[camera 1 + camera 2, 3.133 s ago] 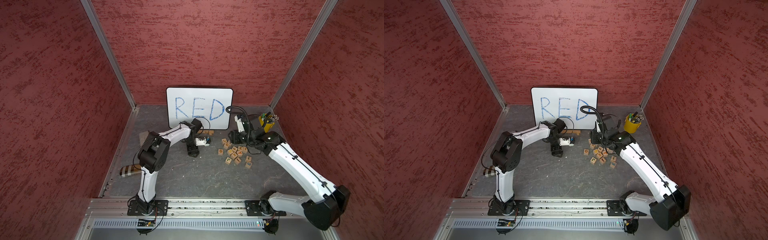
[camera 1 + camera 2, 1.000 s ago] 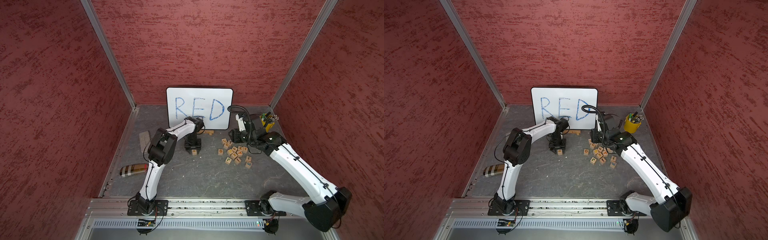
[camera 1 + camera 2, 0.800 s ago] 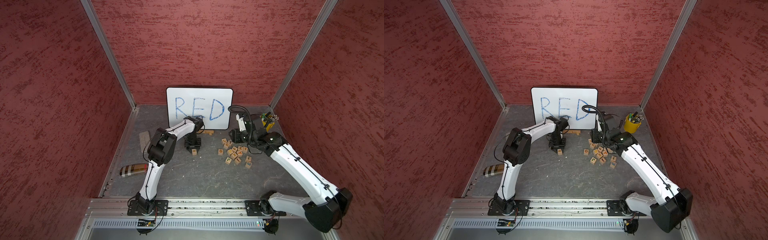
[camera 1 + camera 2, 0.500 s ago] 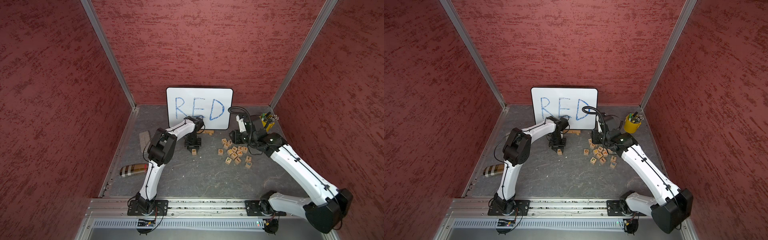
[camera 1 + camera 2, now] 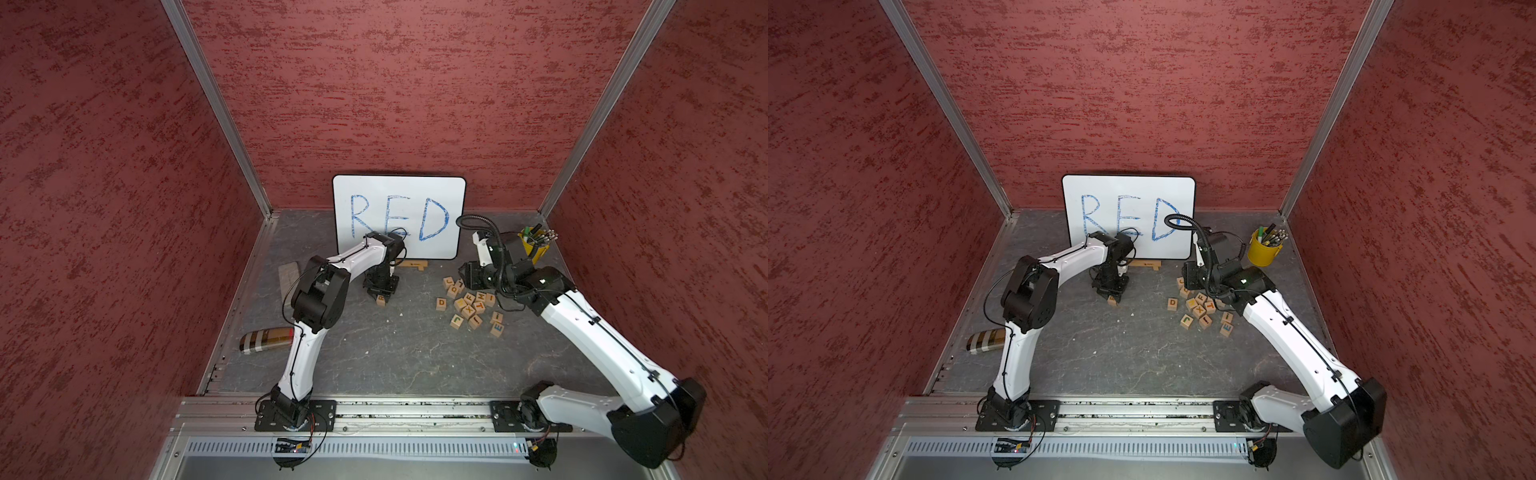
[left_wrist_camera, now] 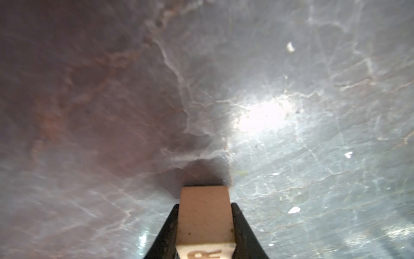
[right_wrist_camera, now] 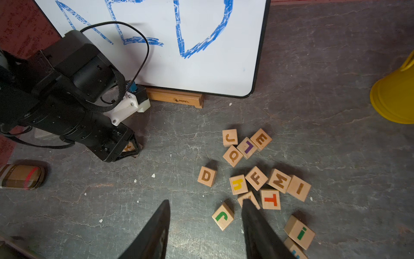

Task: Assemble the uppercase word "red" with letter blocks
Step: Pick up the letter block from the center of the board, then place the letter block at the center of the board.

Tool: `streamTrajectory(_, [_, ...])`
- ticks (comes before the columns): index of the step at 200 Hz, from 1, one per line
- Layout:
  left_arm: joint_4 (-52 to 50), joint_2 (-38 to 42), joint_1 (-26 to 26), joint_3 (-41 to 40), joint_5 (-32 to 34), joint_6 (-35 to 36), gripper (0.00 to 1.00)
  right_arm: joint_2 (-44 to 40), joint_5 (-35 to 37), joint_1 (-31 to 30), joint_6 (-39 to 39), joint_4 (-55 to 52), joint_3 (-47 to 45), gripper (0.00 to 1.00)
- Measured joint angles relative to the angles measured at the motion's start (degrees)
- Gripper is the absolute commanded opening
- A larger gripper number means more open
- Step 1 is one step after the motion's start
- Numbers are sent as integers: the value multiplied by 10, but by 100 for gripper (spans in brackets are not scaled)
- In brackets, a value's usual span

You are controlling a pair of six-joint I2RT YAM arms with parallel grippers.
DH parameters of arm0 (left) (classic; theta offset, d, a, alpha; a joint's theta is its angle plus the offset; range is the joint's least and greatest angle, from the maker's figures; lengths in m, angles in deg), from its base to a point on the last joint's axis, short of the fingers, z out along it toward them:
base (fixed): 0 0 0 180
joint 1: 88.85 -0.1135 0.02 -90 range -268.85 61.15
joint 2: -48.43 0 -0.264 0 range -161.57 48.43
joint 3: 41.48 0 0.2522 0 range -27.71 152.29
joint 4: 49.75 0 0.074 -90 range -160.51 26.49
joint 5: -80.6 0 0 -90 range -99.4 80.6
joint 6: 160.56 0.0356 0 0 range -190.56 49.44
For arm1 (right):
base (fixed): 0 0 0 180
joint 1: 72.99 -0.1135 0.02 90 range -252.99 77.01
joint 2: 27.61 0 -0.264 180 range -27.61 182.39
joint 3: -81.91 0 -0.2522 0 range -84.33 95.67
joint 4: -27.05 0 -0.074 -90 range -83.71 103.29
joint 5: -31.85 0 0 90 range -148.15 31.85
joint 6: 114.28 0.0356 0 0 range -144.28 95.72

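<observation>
Left pincer is clamped on the R block, a pale wood cube, orange letter facing the wrist. Right pincer gapes empty; D block just ahead, E block farther beyond.

1. Left wrist view: the light-wood cube with orange-red letter R is cut by the picture's edge; its letter shows only partly.
2. Right wrist view: another light-wood cube sits half behind the right pincer; letter unreadable.
3. Same view: the yellow plastic cup is cut by the edge.
</observation>
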Motion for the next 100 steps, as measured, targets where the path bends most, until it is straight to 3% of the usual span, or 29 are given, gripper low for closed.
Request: streamTrajectory(100, [40,56,-40,-66,-5,294,16,2,0,0,-5,3,0,53])
